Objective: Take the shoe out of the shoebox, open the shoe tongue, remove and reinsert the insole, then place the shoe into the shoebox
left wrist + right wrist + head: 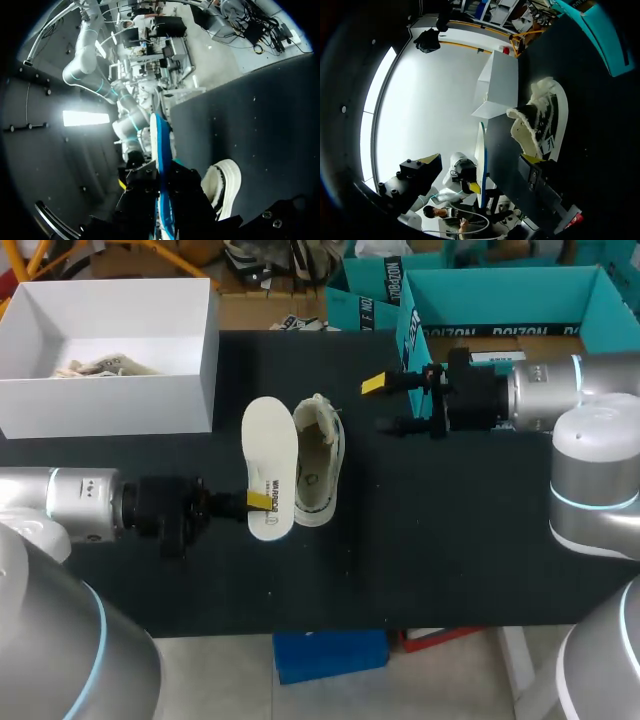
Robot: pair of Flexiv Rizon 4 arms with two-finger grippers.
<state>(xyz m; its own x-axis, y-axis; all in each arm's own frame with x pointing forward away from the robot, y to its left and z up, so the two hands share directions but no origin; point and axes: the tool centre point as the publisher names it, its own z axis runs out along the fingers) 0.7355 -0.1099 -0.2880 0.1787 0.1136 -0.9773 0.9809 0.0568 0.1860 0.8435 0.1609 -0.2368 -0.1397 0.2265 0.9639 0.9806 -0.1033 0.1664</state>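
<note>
Shoebox (110, 405): open, at far-left corner of table (450, 540). Left gripper (255, 501): pinching near end of insole (268, 455). Insole: just left of shoe (320, 465). Shoe: mid-table, upright, well apart from near and right edges. Right gripper (380, 405): fingers (372, 385) spread, right of shoe, apart.

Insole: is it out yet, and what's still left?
Done: the shoe lies on the table outside the white shoebox, and the insole is out. In hand: left gripper holds the insole beside the shoe; right gripper is open, clear of it. Left: reinsert it, box the shoe.
</note>
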